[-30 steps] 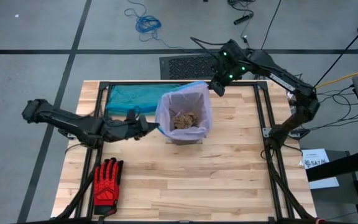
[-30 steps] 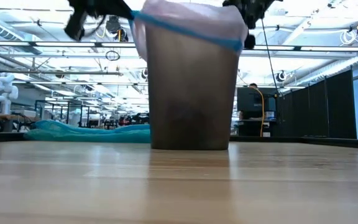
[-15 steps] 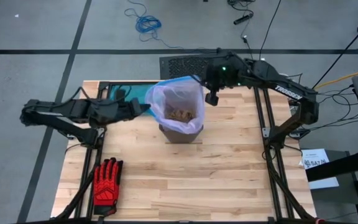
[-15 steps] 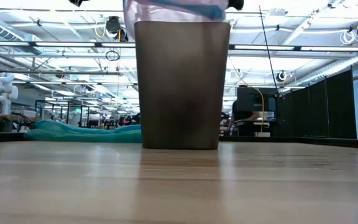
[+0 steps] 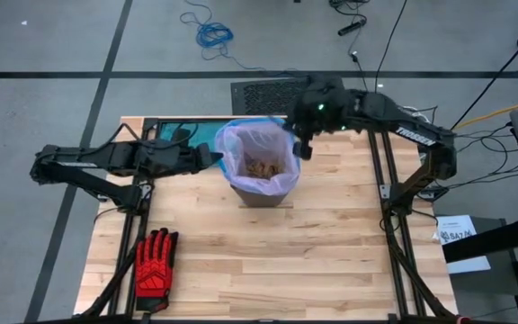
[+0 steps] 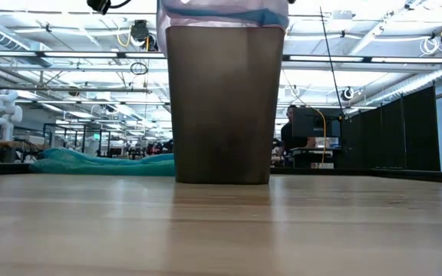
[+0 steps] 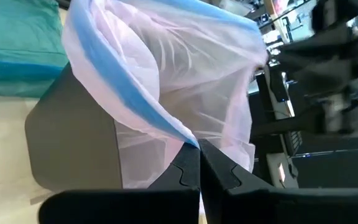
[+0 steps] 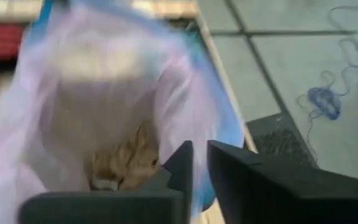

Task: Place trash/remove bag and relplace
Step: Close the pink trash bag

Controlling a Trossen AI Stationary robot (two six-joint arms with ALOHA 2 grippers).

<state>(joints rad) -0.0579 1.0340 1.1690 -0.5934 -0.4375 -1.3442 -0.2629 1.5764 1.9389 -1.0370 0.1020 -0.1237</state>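
Observation:
The pale pink bag (image 5: 261,153), with a blue band at its rim, stands in the dark bin (image 5: 263,191) at the table's far middle. Its mouth is drawn up above the bin's rim (image 6: 221,27). Tan paper trash (image 5: 261,166) lies inside it and also shows in the right wrist view (image 8: 126,158). My left gripper (image 5: 218,158) is shut on the bag's left rim. My right gripper (image 5: 296,146) is opening at its right rim. In the low view only the bin (image 6: 221,107) and the bag's lower rim (image 6: 221,14) show. My left gripper pinches the bag's blue-banded rim (image 7: 180,134) on the bag's left side between its two shut fingers, coming level from the table's left. The film is raised above the bin's rim and drawn taut toward the fingers. One layer or several, I cannot tell. My right gripper is at the bag's rim (image 8: 182,134) on its right side with its two fingers slightly open, coming from the far right and slanting down. The rim is held above the bin; the bag's body hangs down inside it with the trash.
A teal-blue plastic bag (image 5: 183,137) lies flat at the table's far left, behind my left arm; it also shows in the low view (image 6: 106,162). A red-and-black glove (image 5: 156,261) lies at the near left edge. The near and right parts of the wooden table (image 5: 331,252) are bare.
Both grippers have risen with the bag's rim. The overhang that covered the bin's outer wall has been pulled up off it, so the bin's dark sides now show. My right gripper came toward the left. The bin has slid a little.

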